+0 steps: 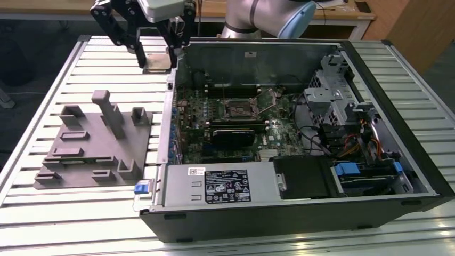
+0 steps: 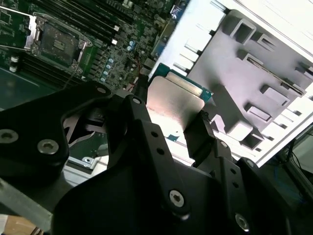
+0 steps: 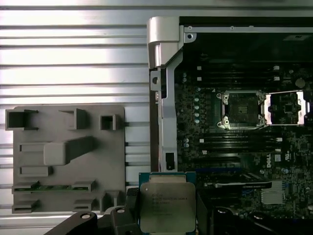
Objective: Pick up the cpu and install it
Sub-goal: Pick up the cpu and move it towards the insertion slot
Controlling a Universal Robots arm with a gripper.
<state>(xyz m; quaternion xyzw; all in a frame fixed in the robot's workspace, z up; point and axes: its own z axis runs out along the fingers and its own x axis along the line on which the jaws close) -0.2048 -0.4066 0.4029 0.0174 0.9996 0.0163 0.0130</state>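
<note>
Exterior view gives you the layout: a slatted metal worktop [image 1: 106,58] carries an open computer case [image 1: 299,213] lying on its side, with the motherboard [image 1: 213,125] facing up inside. To the exterior view's left of the case sits the grey plastic fixture [image 1: 92,144], well apart from the arm's tool.

On the board, the square metal-framed socket [image 1: 238,108] lies open. In the first wrist view its dark centre looks empty, and its retaining frame [image 3: 286,107] is swung aside just beside it.

The gripper [image 1: 157,57] hangs above the worktop at the case's far corner, just beside the side wall and outside the board. Its jaws are closed onto the cpu [image 1: 157,64], one finger on each of two opposite edges. In both wrist views you see the cpu [image 3: 165,208] clamped flat between them, silver lid toward the cameras, with its green edge showing past the fingertips.

By my reading, the pick-up is done: the cpu is carried in the air, clear of worktop and fixture. The install is not yet done. The cpu and socket are well apart, and nothing sits in the socket.
</note>
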